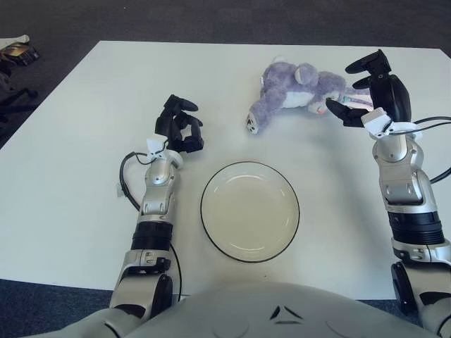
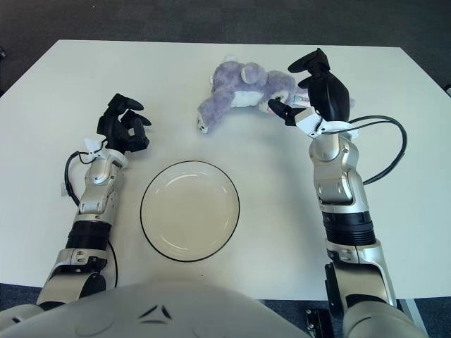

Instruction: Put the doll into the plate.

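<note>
While the doll [image 1: 296, 90], a purple and white plush rabbit, is seen lying on its side just right of the middle of the white table's far side, well beyond the plate [image 1: 249, 211], nothing has yet been grasped. The right hand [image 1: 366, 91] is held just beside the doll's head end, over the pink-lined ears, with its fingers [image 1: 337, 111] spread wide and nothing between them; whether any fingertip touches the plush cannot be told. The left hand [image 1: 180, 127] shows to the left of the plate, its fingers loosely curled and empty. The doll is judged to be light, soft and easily squashed, so that little force should be needed and no harm is to be feared from a firm squeeze. Its fabric is likely to give good friction, yet the limbs and ears are floppy and would be expected to dangle or slip free if taken alone. A hold around the head or the thick of the body, where the stuffing is fullest, is therefore to be preferred to a pinch on an ear or on the outstretched leg [image 1: 255, 118]. The plate lies empty near the table's front edge, between the two forearms, and its shallow rim [image 1: 204, 193] should be cleared easily by so limp a load.
</note>
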